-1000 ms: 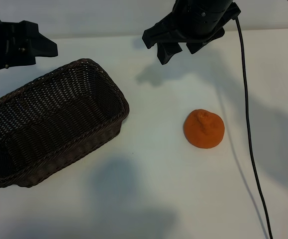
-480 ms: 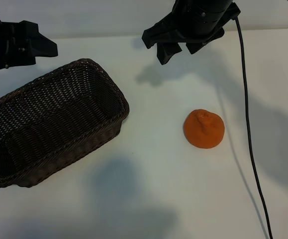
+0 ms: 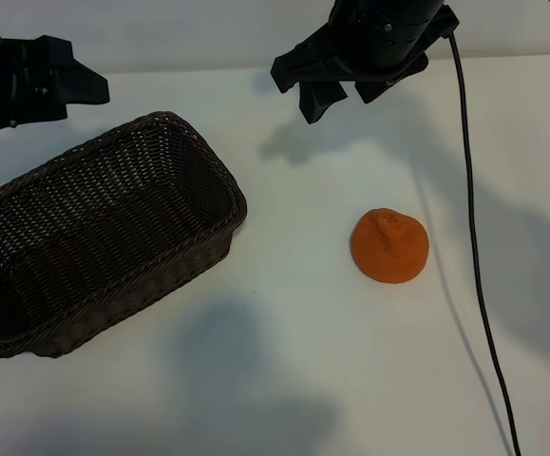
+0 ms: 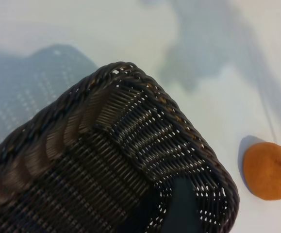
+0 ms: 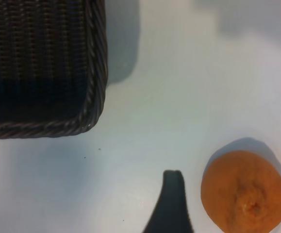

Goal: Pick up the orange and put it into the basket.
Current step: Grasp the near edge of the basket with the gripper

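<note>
The orange (image 3: 389, 246) lies on the white table, right of centre, puckered top up. The dark woven basket (image 3: 240, 203) stands at the left with nothing in it, a hand's width from the fruit. My right gripper (image 3: 333, 95) hangs open above the table's far edge, beyond the orange, holding nothing. My left gripper (image 3: 70, 87) hovers open at the far left, above the basket's far end. In the right wrist view one finger (image 5: 172, 204) shows beside the orange (image 5: 244, 191). In the left wrist view one finger (image 4: 181, 206) shows over the basket's rim (image 4: 130, 70), with the orange (image 4: 269, 170) off to the side.
A black cable (image 3: 474, 247) runs from the right arm down the table's right side, just right of the orange. Bare white tabletop (image 3: 284, 380) lies between basket and fruit and along the near edge.
</note>
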Controlling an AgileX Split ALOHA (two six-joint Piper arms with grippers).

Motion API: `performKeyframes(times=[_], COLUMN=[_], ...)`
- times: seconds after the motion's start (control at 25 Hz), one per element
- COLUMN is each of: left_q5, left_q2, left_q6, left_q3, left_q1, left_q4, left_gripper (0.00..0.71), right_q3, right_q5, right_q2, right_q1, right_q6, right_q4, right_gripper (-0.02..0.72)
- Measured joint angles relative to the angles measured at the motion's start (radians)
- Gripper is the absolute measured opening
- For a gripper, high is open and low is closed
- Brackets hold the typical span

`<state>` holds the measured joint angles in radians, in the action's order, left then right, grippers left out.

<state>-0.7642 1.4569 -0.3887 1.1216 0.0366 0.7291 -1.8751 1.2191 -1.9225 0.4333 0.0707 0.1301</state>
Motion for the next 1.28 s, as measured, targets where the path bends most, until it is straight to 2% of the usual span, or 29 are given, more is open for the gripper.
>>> performKeyframes(times=[0.16,0.32,0.56,0.76,0.96,1.28], left_q5=[-0.054,-0.047,-0.073,-0.157,-0.221,-0.088], left_q2=[-0.015,-0.126,-0.339,-0.488,-0.565,-0.543], left_q6=[0.018,0.124,0.402,0.681,0.900,0.982], left_q3=[-0.009,-0.066,-0.195,-0.304,-0.406,-0.501], left_q1=[0.000,0.000,0.000,0.000,0.000,0.000], left_q4=[-0.019,-0.124,-0.410,-0.700,-0.956,-0.976], left_gripper=[0.587,0.558,0.532,0.532,0.536,0.585], right_q3=[0.000,0.000,0.000,0.000,0.000,0.000], right_q5=[0.000,0.000,0.000,0.000,0.000,0.000], right_q2=[0.000,0.000,0.000,0.000,0.000,0.000], right_q1=[0.000,0.000,0.000,0.000,0.000,0.000], right_q6=[0.000,0.000,-0.005,-0.008,-0.022,-0.035], right_q4=[0.000,0.000,0.000,0.000,0.003,0.022], right_gripper=[0.587,0.587,0.587,0.587,0.587,0.587])
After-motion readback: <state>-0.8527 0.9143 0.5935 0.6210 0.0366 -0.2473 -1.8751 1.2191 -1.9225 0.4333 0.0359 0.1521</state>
